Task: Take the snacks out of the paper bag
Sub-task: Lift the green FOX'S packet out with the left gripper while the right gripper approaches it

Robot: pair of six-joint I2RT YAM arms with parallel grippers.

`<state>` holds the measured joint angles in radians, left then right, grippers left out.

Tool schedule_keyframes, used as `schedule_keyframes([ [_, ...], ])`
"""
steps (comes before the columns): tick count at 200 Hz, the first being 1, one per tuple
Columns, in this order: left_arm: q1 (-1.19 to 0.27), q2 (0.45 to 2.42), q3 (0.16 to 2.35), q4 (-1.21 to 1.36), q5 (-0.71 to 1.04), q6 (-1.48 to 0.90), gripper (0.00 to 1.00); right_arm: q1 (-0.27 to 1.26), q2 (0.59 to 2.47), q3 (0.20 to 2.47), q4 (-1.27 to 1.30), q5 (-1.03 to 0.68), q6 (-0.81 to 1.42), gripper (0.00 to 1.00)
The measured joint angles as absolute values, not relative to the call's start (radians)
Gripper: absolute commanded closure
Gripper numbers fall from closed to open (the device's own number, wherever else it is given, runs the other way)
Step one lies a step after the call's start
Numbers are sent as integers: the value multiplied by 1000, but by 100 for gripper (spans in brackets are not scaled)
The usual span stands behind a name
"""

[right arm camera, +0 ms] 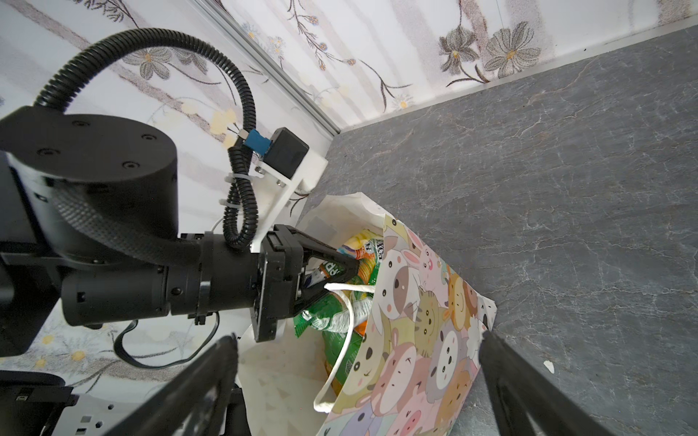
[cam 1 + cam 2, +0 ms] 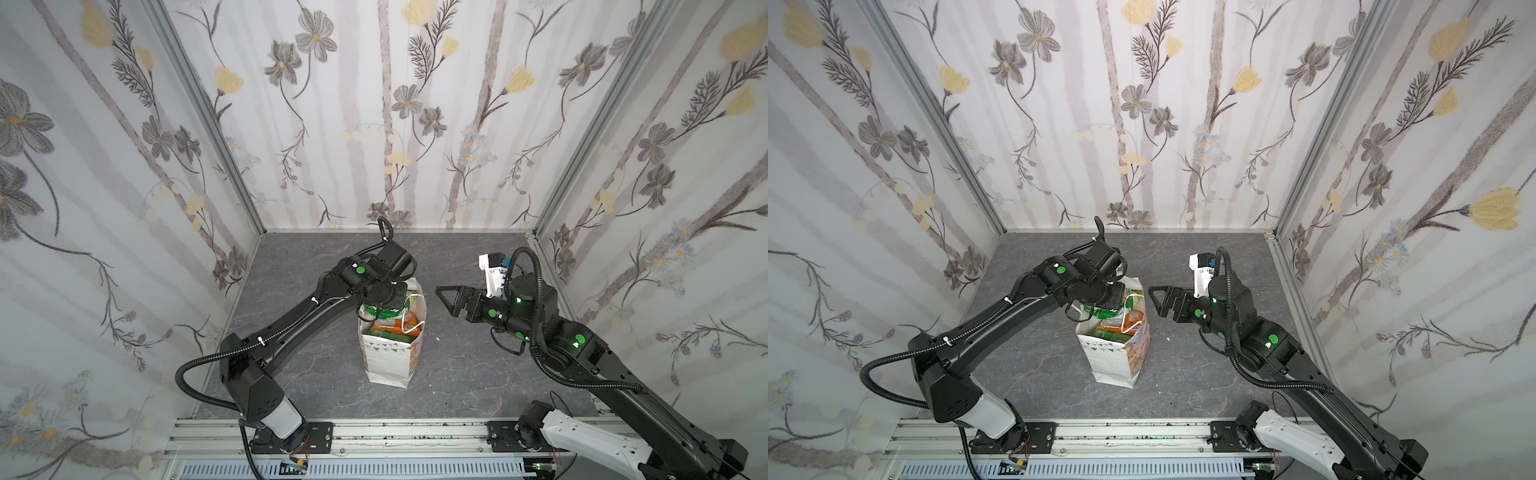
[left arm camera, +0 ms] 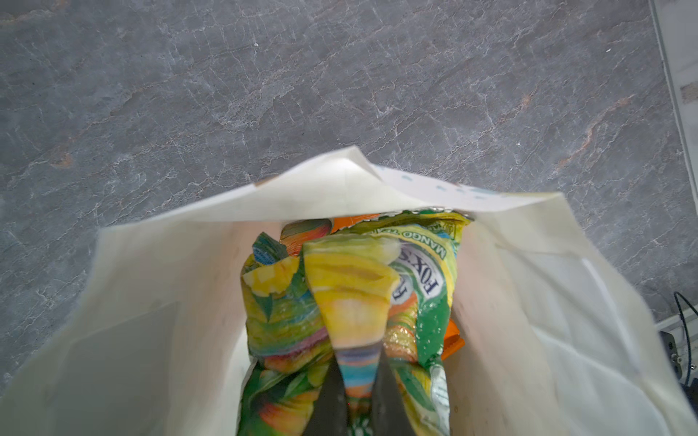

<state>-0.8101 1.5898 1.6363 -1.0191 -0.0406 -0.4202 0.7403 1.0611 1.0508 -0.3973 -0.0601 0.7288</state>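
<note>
The paper bag stands upright on the grey table with its mouth open. Its dotted, bunting-trimmed side faces the near edge, and its cartoon-animal face is turned to the right. A small white scrap lies on the table a little to the right of the bag, clear of it. Inside the bag the snacks are stacked up to the rim in crumpled green, yellow and orange; every one that shows is in the bag. A white cord handle droops across them from the animal-face side. At the far end of the bag's mouth the left gripper reaches down from above. Its fingers are drawn almost together and pinch a yellow fold of one packet, which sits just beside a FOX'S label. To the right of the bag's mouth and clear of the paper, the right gripper hangs at about rim height. It points toward the bag with its fingers spread wide and nothing between them. Beyond the bag, the table runs back to a flowered wall.
</note>
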Motion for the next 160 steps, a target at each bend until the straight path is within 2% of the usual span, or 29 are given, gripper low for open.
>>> schedule_keyframes([
  [160, -812, 1529, 1905, -1110, -131, -321, 100, 730, 1055, 1139, -400, -19, 728, 1],
])
